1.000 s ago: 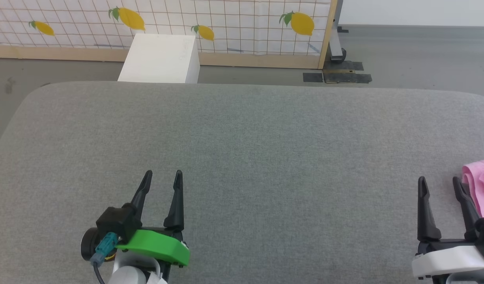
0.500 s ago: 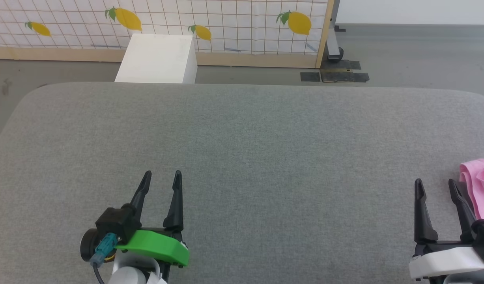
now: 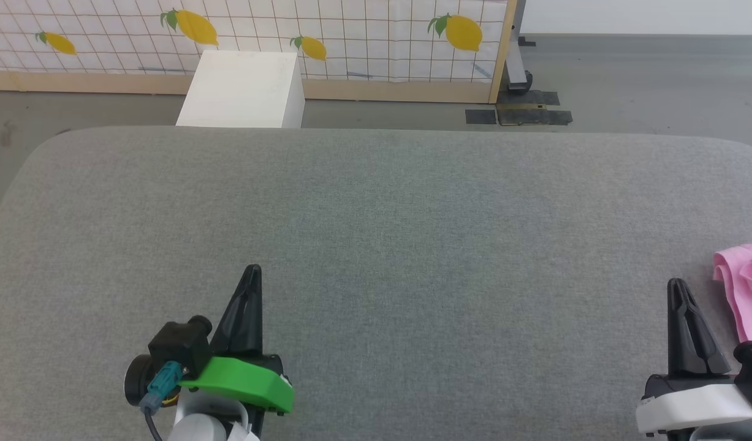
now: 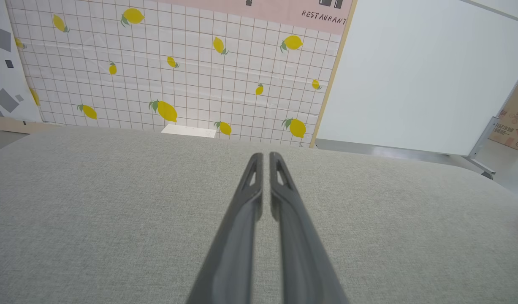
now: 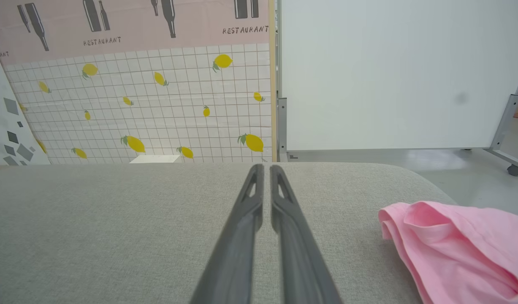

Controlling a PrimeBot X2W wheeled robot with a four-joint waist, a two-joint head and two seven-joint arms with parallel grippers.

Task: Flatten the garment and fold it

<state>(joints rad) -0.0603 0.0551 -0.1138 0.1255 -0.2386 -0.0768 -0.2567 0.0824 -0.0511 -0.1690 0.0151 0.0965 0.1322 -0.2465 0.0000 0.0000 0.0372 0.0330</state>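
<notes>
The pink garment [image 3: 746, 288] lies crumpled at the right edge of the grey padded table [image 3: 376, 233]; in the right wrist view the garment [image 5: 453, 245] sits to the right of the fingers, apart from them. My right gripper [image 3: 677, 285] hovers just left of it, shut on nothing, its fingers [image 5: 280, 198] pressed together. My left gripper [image 3: 252, 271] is at the lower left over bare table, also shut and empty, with its fingers [image 4: 254, 173] together.
Beyond the table's far edge stands a white box [image 3: 244, 89] on the floor. Behind it runs a lemon-patterned grid panel [image 3: 351, 30]. A white board on a wheeled stand [image 5: 389, 76] is at the back right.
Both grippers have closed from open to shut, with nothing between the fingers. The camera drifted slightly; the garment stays in place.
</notes>
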